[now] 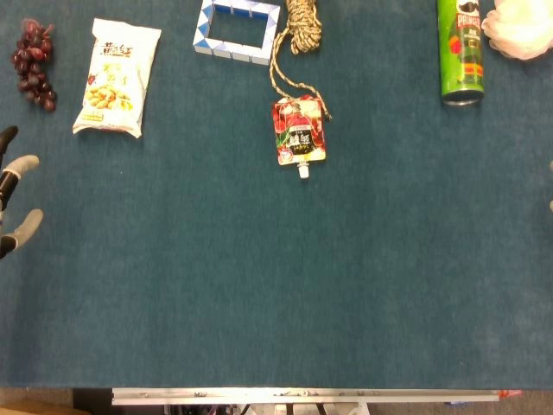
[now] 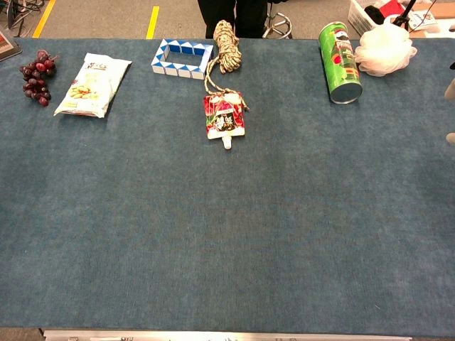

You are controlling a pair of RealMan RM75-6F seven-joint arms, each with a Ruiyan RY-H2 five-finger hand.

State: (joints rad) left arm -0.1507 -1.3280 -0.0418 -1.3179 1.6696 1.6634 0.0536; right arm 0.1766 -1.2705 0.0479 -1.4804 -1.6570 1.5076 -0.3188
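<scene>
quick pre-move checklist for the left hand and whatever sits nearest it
1. Left hand empty, fingers apart at the table's left edge: ok.
2. Snack bag lying flat, apart from the hand: ok.
3. Grapes separate from the bag, untouched: ok.
4. Blue cloth between hand and bag bare: ok.
5. Right hand only slivers at the right edge, state: cannot tell.
6. Rope's loose end lying across the red pouch's top edge: not ok for a clean pick.

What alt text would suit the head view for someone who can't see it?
A blue table carries grapes, a snack bag, a blue-white frame, rope, a red pouch, a green can and a white puff; the left hand, fingers apart, shows at the left edge.
</scene>
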